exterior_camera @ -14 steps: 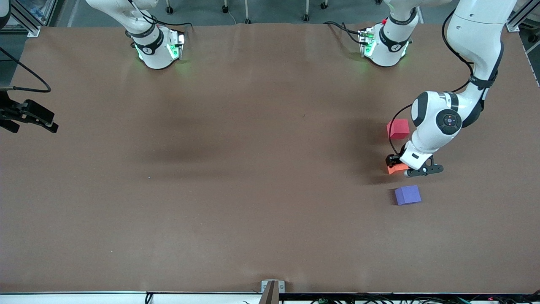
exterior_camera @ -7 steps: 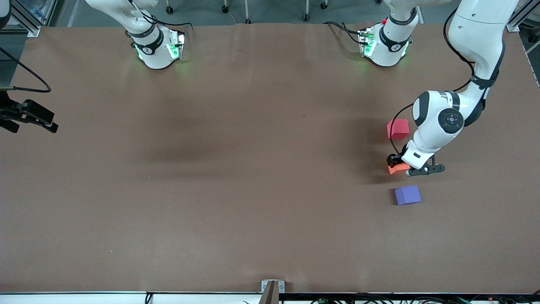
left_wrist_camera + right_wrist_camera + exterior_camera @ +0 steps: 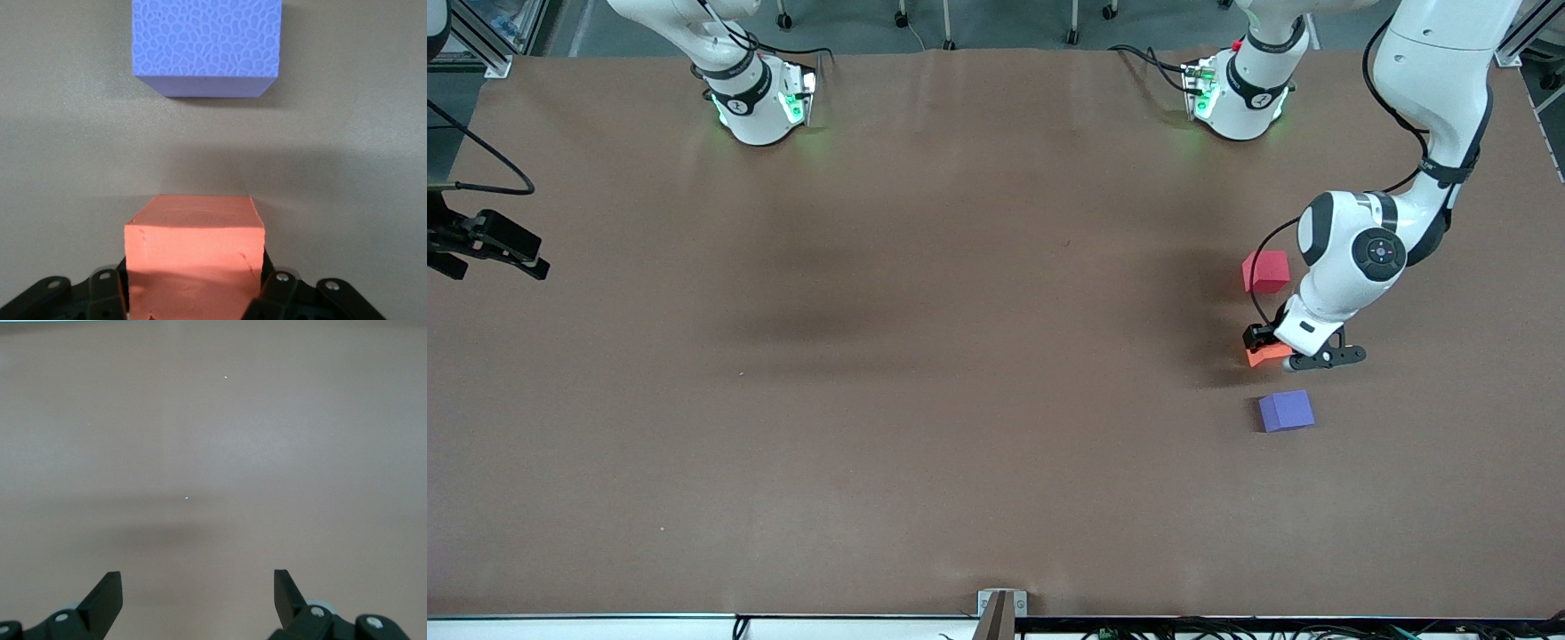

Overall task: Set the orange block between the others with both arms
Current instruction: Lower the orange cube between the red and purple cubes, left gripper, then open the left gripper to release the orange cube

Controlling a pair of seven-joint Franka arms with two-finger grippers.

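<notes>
Left end effector [image 3: 193, 293] sits low at the left arm's end of the bench [image 3: 925, 356], its fingers [image 3: 107, 293] flanking the orange block [image 3: 193, 260] on both sides. Whether they grip the block or have just let go cannot be told. The block itself rests on the bench surface.

Going from nearest the front camera: the purple-blue block [image 3: 1286, 411] lies closest, flat on the bench and apart from the orange block [image 3: 1265, 355], with bare bench showing between them in the left wrist view, where its pebbled top face [image 3: 205, 40] is clear. The orange block comes next, partly covered by the left end effector [image 3: 1272, 348] and the white wrist above it. Farther off lies the red-pink block [image 3: 1265, 271], also apart from the orange one. The three sit roughly in a line, orange in the middle.

Right end effector [image 3: 198, 603] waits high above the right arm's end of the bench, fingers spread wide with nothing between them.
</notes>
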